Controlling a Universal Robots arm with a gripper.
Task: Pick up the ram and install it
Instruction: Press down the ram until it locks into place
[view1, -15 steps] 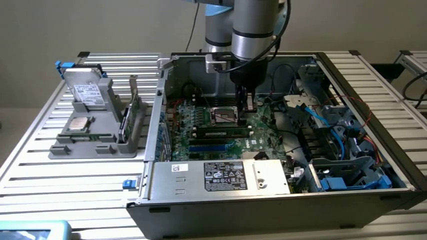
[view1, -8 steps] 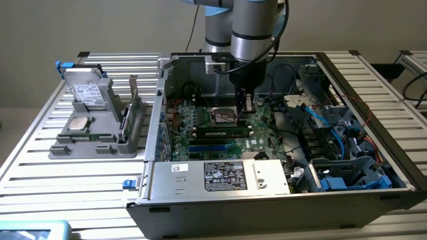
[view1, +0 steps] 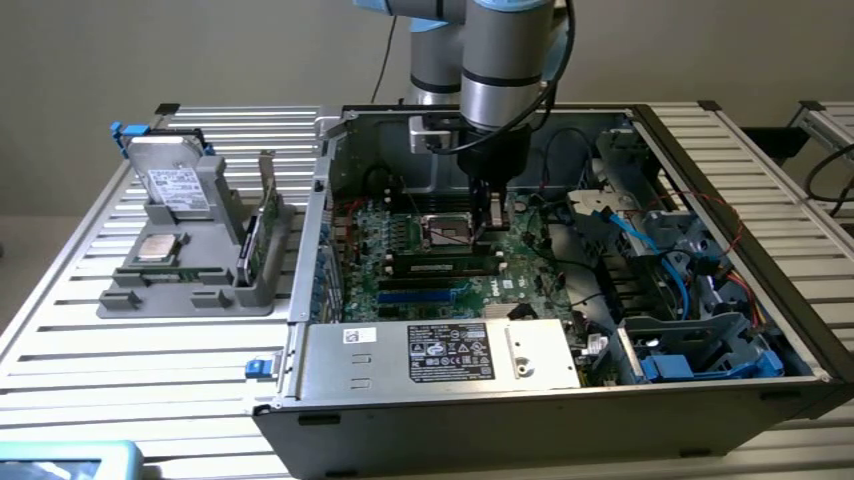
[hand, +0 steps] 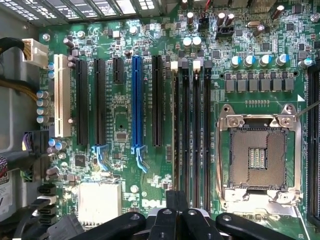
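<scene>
The ram (view1: 447, 266), a thin dark stick with a pale label, is lying along a slot near the middle of the green motherboard (view1: 400, 240), just in front of the square metal-framed socket (view1: 449, 233), its long axis running across the exterior view. The black gripper (view1: 489, 222) is hanging over the slots' right end; it is shut. Blue cables (view1: 641, 235) are crowding the metal case's (view1: 534, 420) right side.

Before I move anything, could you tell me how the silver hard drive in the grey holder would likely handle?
The hard drive looks metal-cased, so it is probably stiff and heavy for its size. It leans tilted in the grey holder, so a push might tip it. Its smooth face could be slippery.
</scene>
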